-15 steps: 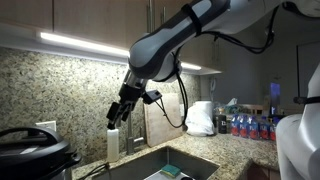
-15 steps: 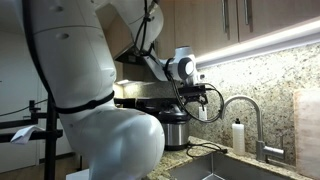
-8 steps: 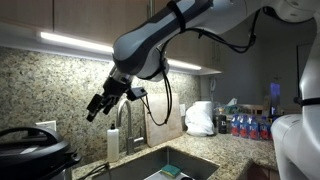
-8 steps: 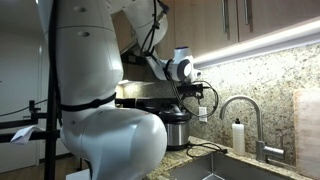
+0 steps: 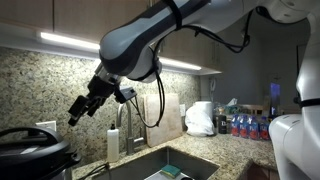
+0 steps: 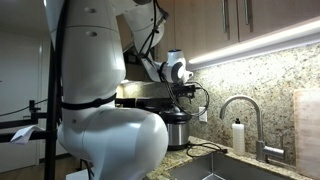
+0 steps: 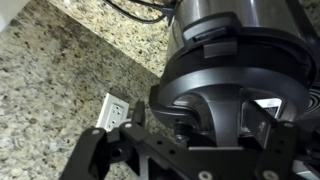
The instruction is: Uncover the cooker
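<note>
Looking along the bench [image 5: 236, 150] from the left, we find the cooker [image 5: 30, 152] at its left end, with the domed black lid on and the handle on top. A white wall outlet [image 5: 45, 128] sits on the speckled backsplash just behind it. Up and to the right of the cooker, clear of it, the gripper [image 5: 78, 110] hangs in the air, tilted down toward the lid. In the wrist view we see its fingers [image 7: 88, 160] spread wide with nothing between them, and the cooker's lid [image 7: 230, 70] fills much of the right half of the picture beyond. Further right come a soap bottle [image 5: 113, 144], the faucet [image 5: 124, 118] over the sink [image 5: 165, 165], a cutting board [image 5: 166, 114] leaning on the wall, a white bag [image 5: 202, 118] and some bottles [image 5: 246, 125]. In an exterior view, the robot's white body hides at most the left edge of the cooker [image 6: 174, 126], with the gripper [image 6: 193, 93] above it.
</note>
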Controlling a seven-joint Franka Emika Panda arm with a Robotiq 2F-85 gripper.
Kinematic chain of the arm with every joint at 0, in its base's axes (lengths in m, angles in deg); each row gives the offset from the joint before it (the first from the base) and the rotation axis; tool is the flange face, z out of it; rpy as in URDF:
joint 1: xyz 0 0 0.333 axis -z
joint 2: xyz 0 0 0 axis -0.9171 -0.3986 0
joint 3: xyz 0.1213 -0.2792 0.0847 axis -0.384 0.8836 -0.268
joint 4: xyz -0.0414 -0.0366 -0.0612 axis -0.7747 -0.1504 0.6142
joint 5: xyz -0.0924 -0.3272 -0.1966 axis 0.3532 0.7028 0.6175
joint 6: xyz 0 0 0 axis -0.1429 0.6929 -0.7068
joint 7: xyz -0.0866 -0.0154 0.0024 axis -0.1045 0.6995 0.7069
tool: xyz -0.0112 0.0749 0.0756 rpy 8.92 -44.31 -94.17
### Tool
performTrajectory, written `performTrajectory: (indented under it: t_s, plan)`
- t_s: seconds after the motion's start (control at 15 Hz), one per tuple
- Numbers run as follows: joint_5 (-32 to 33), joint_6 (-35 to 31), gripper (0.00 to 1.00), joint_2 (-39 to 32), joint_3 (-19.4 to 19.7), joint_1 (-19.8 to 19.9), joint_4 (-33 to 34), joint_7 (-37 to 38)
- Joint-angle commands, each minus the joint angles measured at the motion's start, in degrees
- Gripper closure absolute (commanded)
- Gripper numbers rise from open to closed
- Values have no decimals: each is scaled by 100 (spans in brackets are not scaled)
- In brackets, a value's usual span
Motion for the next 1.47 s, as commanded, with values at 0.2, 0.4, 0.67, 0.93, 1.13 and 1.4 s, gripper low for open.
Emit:
performTrajectory:
  t_s: [0.2, 0.4, 0.67, 0.93, 1.13, 1.4]
  plan:
    - [15, -606, 0, -897, -158, -78, 832, -393]
    - [-848, -737, 0, -1814, -84, -336, 1543, -1437]
    - [-2235, -486, 0, -2576, -627, -281, 2324, -2898]
    - [-2237, -513, 0, -2652, -725, -286, 2483, -2908]
    - [-2172, -742, 6, -2526, -631, -296, 2255, -2699]
    - [-1987, -786, 47, -2453, -415, -340, 2077, -2479]
